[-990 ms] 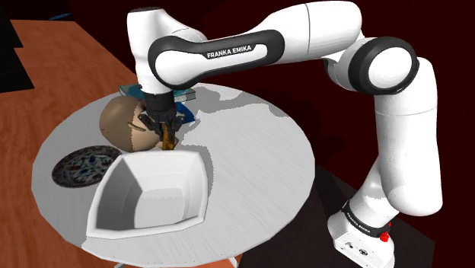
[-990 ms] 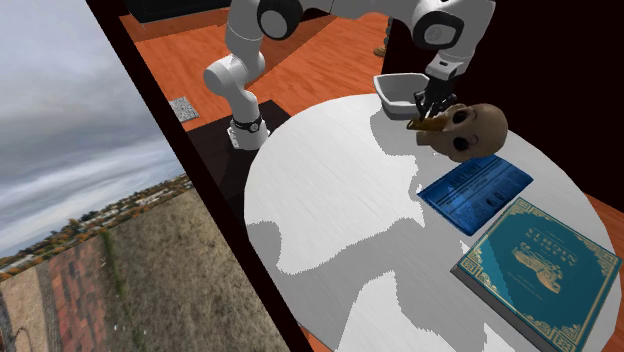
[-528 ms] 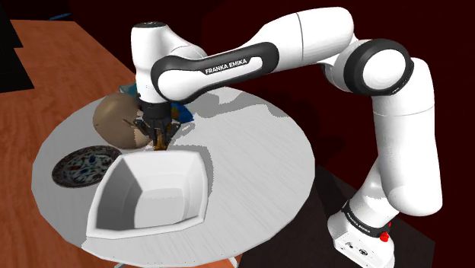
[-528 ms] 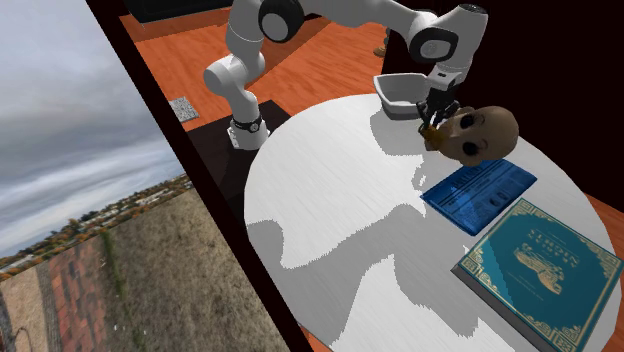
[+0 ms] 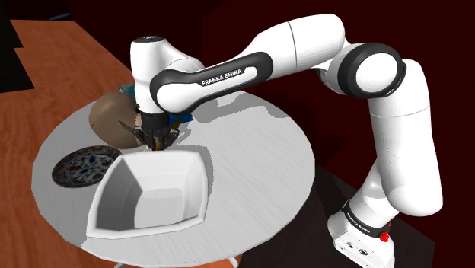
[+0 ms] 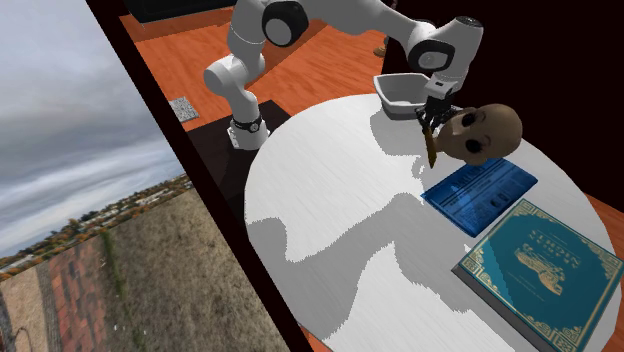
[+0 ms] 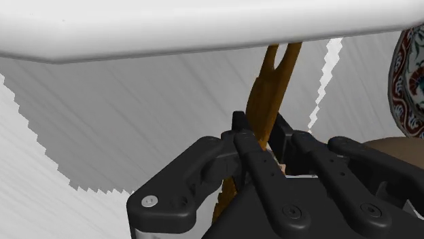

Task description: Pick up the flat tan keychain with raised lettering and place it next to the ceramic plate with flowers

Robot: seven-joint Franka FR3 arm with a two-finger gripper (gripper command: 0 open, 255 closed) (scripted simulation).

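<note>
Wrist view: the gripper (image 7: 258,132) has its jaws drawn in narrow, clasping the keychain (image 7: 270,81) between them. It is a thin tan-orange strip, gripped nearer its middle, and the rest sticks out on both sides of the fingers. From the second exterior view it hangs below the jaws, seemingly lifted; I can't tell if its lower tip clears the table. The lettering is not readable from here.

Handling, my guess: light, stiff, flat, not fragile. An end-grip on so thin a piece may let it swivel or slide. A pinch across the broad faces nearer the middle is steadier.

Ahead of the jaws is the rim of a white bowl (image 7: 204,27). Off to one side beyond the fingertips is the patterned plate (image 7: 411,75). A brown skull (image 5: 113,120) sits just beside the gripper, close enough to brush.

Surface: a round white table (image 5: 259,175) with patchy shadow. A blue book (image 6: 475,190) and a teal book (image 6: 540,262) lie beyond the skull, well apart from the jaws.

Room: reddish wood floor (image 5: 46,68) and dark walls.
</note>
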